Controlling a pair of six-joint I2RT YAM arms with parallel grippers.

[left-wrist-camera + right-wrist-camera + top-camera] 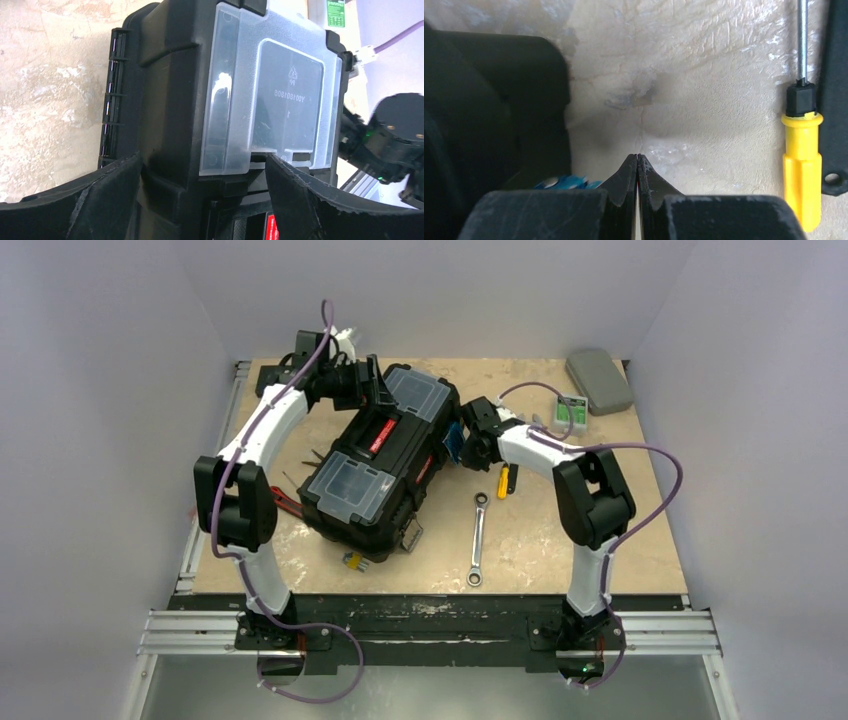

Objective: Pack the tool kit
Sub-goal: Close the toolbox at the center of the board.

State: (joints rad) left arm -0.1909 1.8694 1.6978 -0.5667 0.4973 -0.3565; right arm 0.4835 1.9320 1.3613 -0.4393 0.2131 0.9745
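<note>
The tool kit's black toolbox (375, 470) lies slantwise mid-table, with two clear-lidded compartments (345, 485) and a red-labelled handle (383, 435). My left gripper (368, 388) is at its far end. In the left wrist view that gripper (202, 167) stands open, its fingers (100, 200) astride the box's edge just below a clear lid (270, 100). My right gripper (462, 443) is shut and empty, low beside the box's right side; its joined tips (638, 159) point at bare table. A yellow-handled screwdriver (802, 165) (505, 480) and a ratchet wrench (478, 538) lie right of the box.
Red-handled pliers (283, 498) lie left of the box, partly under the left arm. A flat grey case (598, 380) and a green-labelled packet (572, 412) sit at the back right. A blue piece (564, 182) shows beside the right fingers. A small yellow item (352, 560) lies at the box's near corner.
</note>
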